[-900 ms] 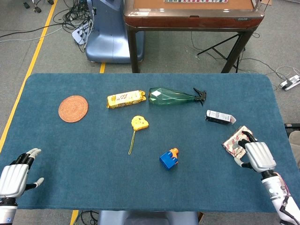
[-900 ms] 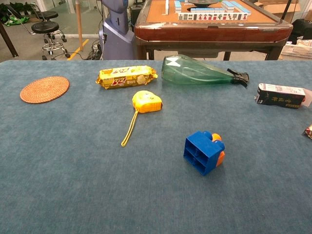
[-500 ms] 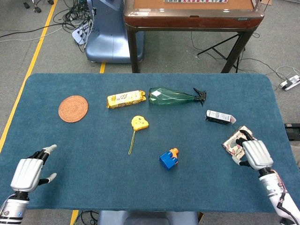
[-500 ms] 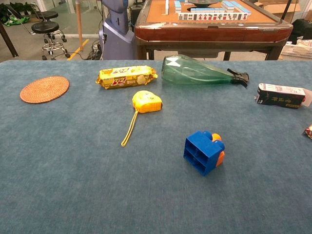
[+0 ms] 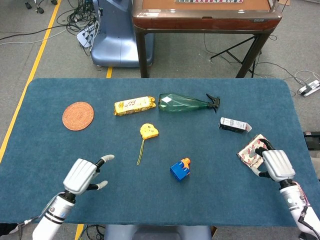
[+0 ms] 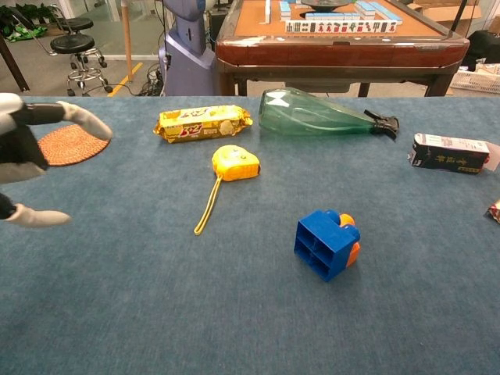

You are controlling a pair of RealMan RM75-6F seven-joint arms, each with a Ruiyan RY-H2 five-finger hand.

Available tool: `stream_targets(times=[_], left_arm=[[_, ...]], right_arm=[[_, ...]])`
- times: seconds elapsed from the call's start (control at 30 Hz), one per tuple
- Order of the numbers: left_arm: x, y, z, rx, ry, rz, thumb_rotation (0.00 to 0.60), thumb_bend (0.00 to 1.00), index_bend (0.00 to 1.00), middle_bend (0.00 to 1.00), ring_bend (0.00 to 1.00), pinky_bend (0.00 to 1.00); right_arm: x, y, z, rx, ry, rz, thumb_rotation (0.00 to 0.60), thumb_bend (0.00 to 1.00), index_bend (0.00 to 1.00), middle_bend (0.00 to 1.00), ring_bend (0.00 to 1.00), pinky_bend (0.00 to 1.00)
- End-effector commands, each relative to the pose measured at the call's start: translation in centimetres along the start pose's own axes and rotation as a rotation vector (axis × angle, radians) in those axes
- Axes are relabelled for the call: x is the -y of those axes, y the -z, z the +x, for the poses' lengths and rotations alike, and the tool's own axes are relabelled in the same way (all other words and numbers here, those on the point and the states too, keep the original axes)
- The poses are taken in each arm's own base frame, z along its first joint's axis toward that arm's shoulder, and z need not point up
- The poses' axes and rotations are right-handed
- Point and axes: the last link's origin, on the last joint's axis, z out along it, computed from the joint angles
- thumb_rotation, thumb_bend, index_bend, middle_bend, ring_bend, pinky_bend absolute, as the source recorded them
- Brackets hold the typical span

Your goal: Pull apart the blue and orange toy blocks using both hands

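Note:
The blue block (image 5: pixel 178 170) (image 6: pixel 325 244) lies on the table a little right of centre, with the orange block (image 5: pixel 186 161) (image 6: pixel 349 238) still joined to its far right side. My left hand (image 5: pixel 84 175) (image 6: pixel 27 156) hovers over the near left of the table with fingers spread and nothing in it, well left of the blocks. My right hand (image 5: pixel 274 165) sits at the table's right edge, fingers loosely bent over a patterned packet (image 5: pixel 248 151) without gripping it. The chest view does not show the right hand.
A yellow tape measure (image 5: pixel 148 131) with its strap lies between my left hand and the blocks. Further back are a woven coaster (image 5: pixel 78 115), a yellow snack pack (image 5: pixel 134 105), a green bottle (image 5: pixel 183 103) and a small carton (image 5: pixel 234 125).
My left hand has moved from the near left corner toward the right and inward, and now shows in the chest view. The right hand and the blocks have hardly moved.

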Motion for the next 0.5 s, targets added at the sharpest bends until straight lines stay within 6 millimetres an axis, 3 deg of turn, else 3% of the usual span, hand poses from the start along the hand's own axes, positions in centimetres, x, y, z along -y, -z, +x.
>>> stream_targets(times=[0.03, 0.5], left_arm=[[-2.7, -2.7, -0.5, 0.018, 0.033, -0.067, 0.600, 0.01, 0.26, 1.00, 1.00, 1.00], [-10.8, -8.3, -3.7, 0.117, 0.027, -0.209, 0.600, 0.00, 0.15, 1.00, 1.00, 1.00]], right_arm=[[-0.2, -0.1, -0.1, 0.003, -0.003, -0.005, 0.600, 0.21, 0.48, 0.41, 0.40, 0.51], [-1.3, 0.4, 0.2, -0.009, -0.007, -0.024, 0.600, 0.21, 0.48, 0.41, 0.40, 0.51]])
